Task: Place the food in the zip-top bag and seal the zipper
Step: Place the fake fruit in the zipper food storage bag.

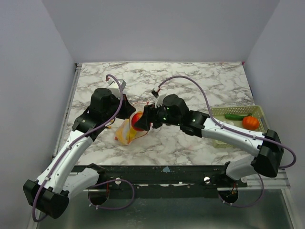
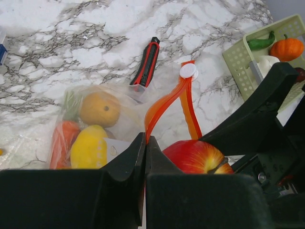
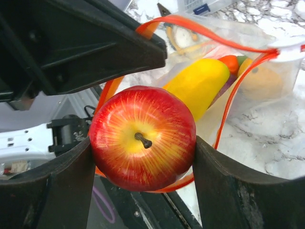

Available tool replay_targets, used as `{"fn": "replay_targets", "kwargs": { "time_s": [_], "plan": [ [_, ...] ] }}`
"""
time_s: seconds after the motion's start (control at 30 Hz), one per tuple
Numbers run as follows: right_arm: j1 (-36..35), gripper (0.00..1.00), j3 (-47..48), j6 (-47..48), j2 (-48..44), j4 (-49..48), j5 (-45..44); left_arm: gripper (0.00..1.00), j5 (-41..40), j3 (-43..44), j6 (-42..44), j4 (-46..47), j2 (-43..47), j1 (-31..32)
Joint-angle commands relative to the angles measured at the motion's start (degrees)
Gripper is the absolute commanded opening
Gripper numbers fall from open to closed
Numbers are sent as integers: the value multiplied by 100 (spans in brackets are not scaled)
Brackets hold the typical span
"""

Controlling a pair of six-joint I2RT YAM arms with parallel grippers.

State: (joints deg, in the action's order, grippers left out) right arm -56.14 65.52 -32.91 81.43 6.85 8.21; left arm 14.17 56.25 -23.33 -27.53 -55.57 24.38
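Observation:
The clear zip-top bag (image 1: 127, 133) lies mid-table with its orange-red zipper (image 2: 164, 106) held open. My left gripper (image 2: 145, 143) is shut on the zipper strip and lifts one side of the mouth. My right gripper (image 3: 143, 152) is shut on a red-and-yellow apple (image 3: 142, 137) and holds it at the bag's mouth (image 1: 138, 120). Inside the bag (image 2: 95, 129) lie an orange fruit (image 2: 99, 109), a yellow one (image 2: 89, 147) and a carrot (image 2: 62, 140). In the right wrist view the yellow piece (image 3: 198, 85) shows behind the apple.
A pale green basket (image 1: 238, 125) at the right holds a small pumpkin (image 1: 250, 122) and a green vegetable (image 1: 234, 116). A slim red-and-black stick (image 2: 147, 62) lies on the marble beyond the bag. A clear plastic box with a blue latch (image 3: 200, 7) lies farther back.

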Motion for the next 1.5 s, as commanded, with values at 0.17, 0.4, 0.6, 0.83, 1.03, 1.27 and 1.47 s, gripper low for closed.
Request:
{"fn": "replay_targets", "kwargs": {
  "time_s": [0.17, 0.4, 0.6, 0.83, 1.03, 1.27, 1.47],
  "plan": [
    [-579, 1, 502, -918, 506, 658, -2592, 0, 218, -88, 66, 320, 204, -29],
    [-850, 6, 739, -1735, 1001, 783, -3454, 0, 217, -105, 70, 327, 196, -30],
    [-1043, 12, 992, -1250, 1336, 448, -3446, 0, 344, -106, 57, 352, 187, -30],
    [-1053, 17, 1311, -1268, 1702, 639, -3963, 0, 311, -83, 48, 310, 161, -30],
    [-1048, 7, 1532, -4274, 1650, 3180, -5454, 0, -50, -62, 66, 171, 180, -30],
    [-1048, 9, 993, -1950, 1463, 701, -3966, 0, 28, -58, 66, 190, 154, -30],
    [-1048, 22, 639, -1354, 1353, -445, -3770, 0, 98, -74, 57, 219, 178, -30]
  ]
}}
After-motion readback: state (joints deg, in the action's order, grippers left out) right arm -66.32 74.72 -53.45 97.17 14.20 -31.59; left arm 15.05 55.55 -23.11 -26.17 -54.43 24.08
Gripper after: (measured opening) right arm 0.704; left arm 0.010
